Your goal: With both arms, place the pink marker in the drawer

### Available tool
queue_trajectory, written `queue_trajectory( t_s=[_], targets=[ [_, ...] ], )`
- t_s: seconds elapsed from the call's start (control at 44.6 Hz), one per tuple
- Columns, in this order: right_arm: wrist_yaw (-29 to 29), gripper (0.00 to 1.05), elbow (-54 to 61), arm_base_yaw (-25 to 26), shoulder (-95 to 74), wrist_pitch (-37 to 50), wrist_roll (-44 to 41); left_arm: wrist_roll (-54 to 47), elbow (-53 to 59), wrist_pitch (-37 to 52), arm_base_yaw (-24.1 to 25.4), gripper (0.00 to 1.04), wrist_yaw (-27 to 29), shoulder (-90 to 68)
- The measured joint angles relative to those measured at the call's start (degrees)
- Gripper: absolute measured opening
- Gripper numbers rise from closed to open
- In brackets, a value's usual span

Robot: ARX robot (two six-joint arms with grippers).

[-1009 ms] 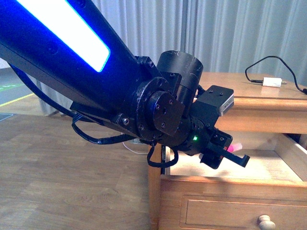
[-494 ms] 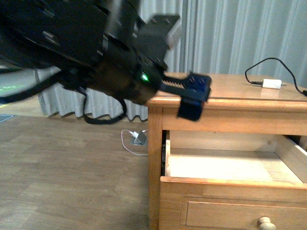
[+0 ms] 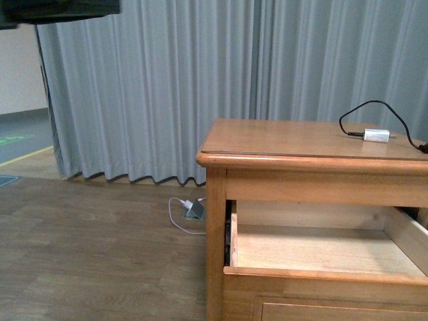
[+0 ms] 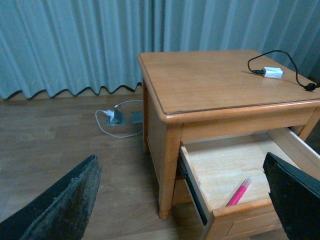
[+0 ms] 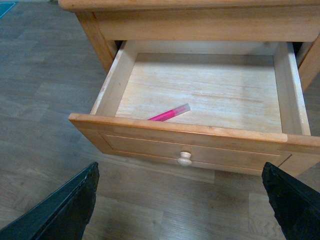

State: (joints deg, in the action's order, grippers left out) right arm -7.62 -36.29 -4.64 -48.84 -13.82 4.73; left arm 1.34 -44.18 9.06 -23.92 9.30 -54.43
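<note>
The pink marker [image 4: 238, 192] [image 5: 167, 114] lies flat on the drawer's pale floor, close behind the front panel and slanted. The drawer [image 3: 321, 274] [image 4: 220, 165] [image 5: 145, 142] is pulled well out of the wooden table, with its round knob [image 5: 185, 158] facing the right wrist camera. My left gripper [image 4: 180, 162] is open, up and away from the table's left corner, holding nothing. My right gripper [image 5: 180, 170] is open in front of the drawer front, above the floor, with nothing in it. In the front view the marker is hidden behind the drawer front.
A white adapter [image 3: 376, 136] [image 4: 273, 72] with a black cable lies at the far right of the table top [image 3: 294, 140]. A small plug block with a white cord [image 3: 194, 208] [image 4: 117, 116] sits on the wood floor by the grey curtain. A sliver of black arm [image 3: 60, 8] shows at the upper left.
The left arm, which filled the front view with its gripper over the drawer, swung up and left out of that view. Only a sliver of it stays.
</note>
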Motion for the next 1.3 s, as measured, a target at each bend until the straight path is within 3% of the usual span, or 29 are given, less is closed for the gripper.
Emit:
queue_trajectory(
  t_s=[0.179, 0.404, 0.516, 0.673, 0.92, 1.032, 1.144, 1.301],
  targets=[
    [0.02, 0.96, 0.0, 0.0, 0.0, 0.0, 0.0, 7.74, 8.9, -6.05, 4.42, 0.99, 2.62, 12.48],
    [0.0, 0.96, 0.0, -0.02, 0.0, 0.0, 0.0, 8.96, 9.42, -5.62, 4.59, 0.97, 3.5, 13.33],
    [0.0, 0.96, 0.0, -0.02, 0.0, 0.0, 0.0, 3.21, 14.62, 0.07, 6.05, 0.78, 7.3, 16.2],
    [0.0, 0.96, 0.0, -0.04, 0.0, 0.0, 0.0, 0.0, 23.78, 2.84, 10.99, 0.45, 3.19, 21.94],
    [0.0, 0.96, 0.0, -0.04, 0.0, 0.0, 0.0, -0.63, 31.28, 4.33, 15.63, 0.04, -1.29, 27.74],
    [0.0, 0.96, 0.0, -0.04, 0.0, 0.0, 0.0, -0.9, 33.57, 4.48, 17.07, 0.04, -2.67, 29.9],
    [0.0, 0.96, 0.0, -0.04, 0.0, 0.0, -0.02, -0.94, 35.58, 4.46, 21.84, 0.04, -8.68, 32.06],
    [0.0, 0.96, 0.0, -0.04, 0.0, 0.0, -0.02, -0.94, 37.68, 4.15, 23.71, 0.04, -9.29, 34.86]
  ],
)
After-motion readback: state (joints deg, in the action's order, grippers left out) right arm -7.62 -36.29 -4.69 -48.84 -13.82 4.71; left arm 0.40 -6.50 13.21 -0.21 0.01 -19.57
